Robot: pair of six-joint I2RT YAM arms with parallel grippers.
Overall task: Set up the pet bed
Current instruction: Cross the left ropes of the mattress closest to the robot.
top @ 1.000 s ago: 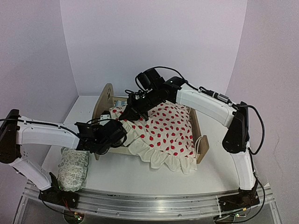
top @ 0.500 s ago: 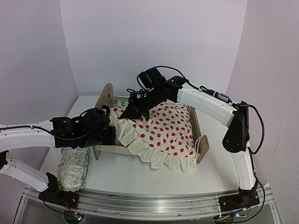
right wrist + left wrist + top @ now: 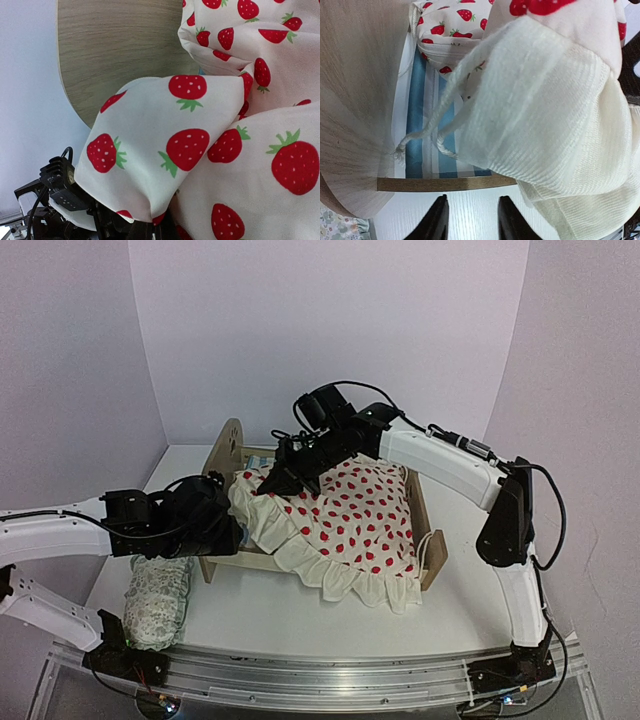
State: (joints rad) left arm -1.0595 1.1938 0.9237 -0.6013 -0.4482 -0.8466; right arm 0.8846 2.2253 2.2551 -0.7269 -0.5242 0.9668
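The pet bed [image 3: 230,445] stands mid-table, its paw-print headboard on the left and its lower footboard [image 3: 433,558] on the right. A cream strawberry-print blanket [image 3: 350,515] lies over it. My right gripper [image 3: 283,480] is at the headboard end, shut on a blanket corner [image 3: 150,165] that it holds raised. My left gripper [image 3: 228,532] hovers beside the near side rail [image 3: 445,183], open, with only table between its fingertips [image 3: 440,220]. The striped mattress [image 3: 417,100] shows under the blanket's ruffle [image 3: 545,115], and two cords hang from the ruffle.
A small green-patterned pillow [image 3: 157,602] lies on the table at the near left, just below my left arm. The blanket's ruffle spills over the bed's near rail [image 3: 345,580]. White walls close in the back and both sides.
My left gripper has let go of the blanket's ruffled edge, opened and drawn back to the left of the bed. The right gripper keeps its hold and has barely moved.
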